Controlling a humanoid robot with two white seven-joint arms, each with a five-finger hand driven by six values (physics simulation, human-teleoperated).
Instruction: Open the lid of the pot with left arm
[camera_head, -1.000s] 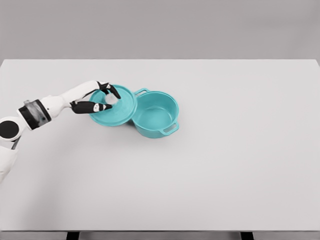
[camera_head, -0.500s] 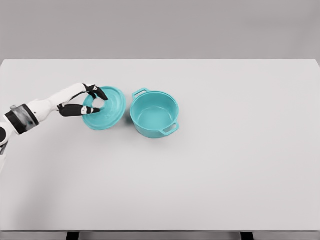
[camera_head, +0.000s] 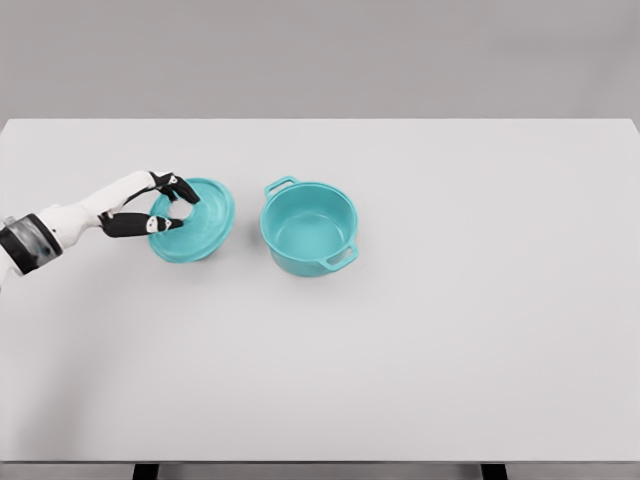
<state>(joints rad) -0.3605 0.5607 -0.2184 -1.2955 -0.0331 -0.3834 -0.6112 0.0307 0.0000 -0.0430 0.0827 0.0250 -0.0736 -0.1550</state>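
Observation:
The teal pot (camera_head: 309, 227) stands uncovered near the middle of the white table (camera_head: 420, 340), its inside bare and its two handles pointing up-left and down-right. Its teal lid (camera_head: 198, 222) is to the left of the pot, clear of the rim, tilted and held by my left hand (camera_head: 170, 207). That hand's black-tipped fingers are curled around the lid's knob at its left part. The white left forearm (camera_head: 70, 222) comes in from the left edge. No right arm shows.
A grey wall runs behind the table's far edge. The table's front edge lies near the bottom of the picture, with dark legs below it.
My left hand has carried the lid leftward, from overlapping the pot's left rim to a spot fully apart from it. The pot has stayed put.

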